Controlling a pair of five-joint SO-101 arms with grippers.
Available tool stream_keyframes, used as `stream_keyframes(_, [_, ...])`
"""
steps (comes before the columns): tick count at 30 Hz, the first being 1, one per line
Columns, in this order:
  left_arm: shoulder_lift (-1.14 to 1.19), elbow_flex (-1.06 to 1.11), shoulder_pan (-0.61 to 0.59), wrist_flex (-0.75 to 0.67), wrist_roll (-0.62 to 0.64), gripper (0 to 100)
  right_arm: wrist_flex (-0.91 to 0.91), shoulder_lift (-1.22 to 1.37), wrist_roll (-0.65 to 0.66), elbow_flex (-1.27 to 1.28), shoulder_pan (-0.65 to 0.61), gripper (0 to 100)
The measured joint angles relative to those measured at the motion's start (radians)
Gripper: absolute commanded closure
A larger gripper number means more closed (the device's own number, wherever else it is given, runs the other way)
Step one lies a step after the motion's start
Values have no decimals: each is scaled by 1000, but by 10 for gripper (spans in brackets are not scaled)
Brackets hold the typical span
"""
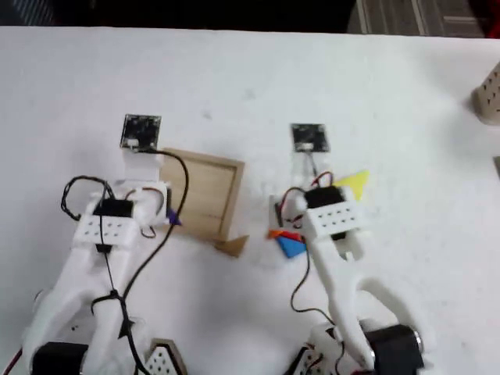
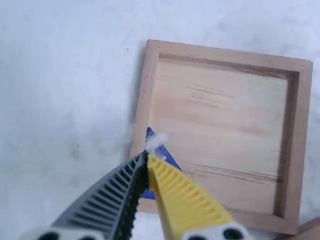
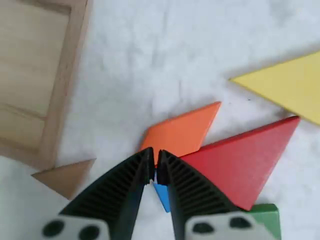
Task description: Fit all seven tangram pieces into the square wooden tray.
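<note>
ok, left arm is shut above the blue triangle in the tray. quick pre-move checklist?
1. Grip of left hand on blue triangle: none, it is shut above it.
2. Triangle clear of the rim of the tray: ok, it lies inside the rim in the left wrist view.
3. Visible tray floor otherwise bare: ok.
4. Is right hand away from the tray: ok, it is shut over the orange piece.
5. Right hand holding anything: no.

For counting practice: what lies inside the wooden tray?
The tray shows bare wood, with one blue piece lying flat. The left gripper is shut above the blue piece in one corner, hiding part of it.
</note>
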Motion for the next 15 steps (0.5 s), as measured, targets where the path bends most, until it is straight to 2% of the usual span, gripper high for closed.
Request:
stream_keyframes(5, [58, -8, -5, 0, 6, 976, 0, 226, 64, -84, 26, 981])
stream_keyframes(11, [253, -132, -75, 0, 8, 976, 2, 413, 75, -290, 103, 981])
stream_keyframes(15, [287, -161, -84, -2, 8, 976, 2, 503, 75, -404, 109, 981])
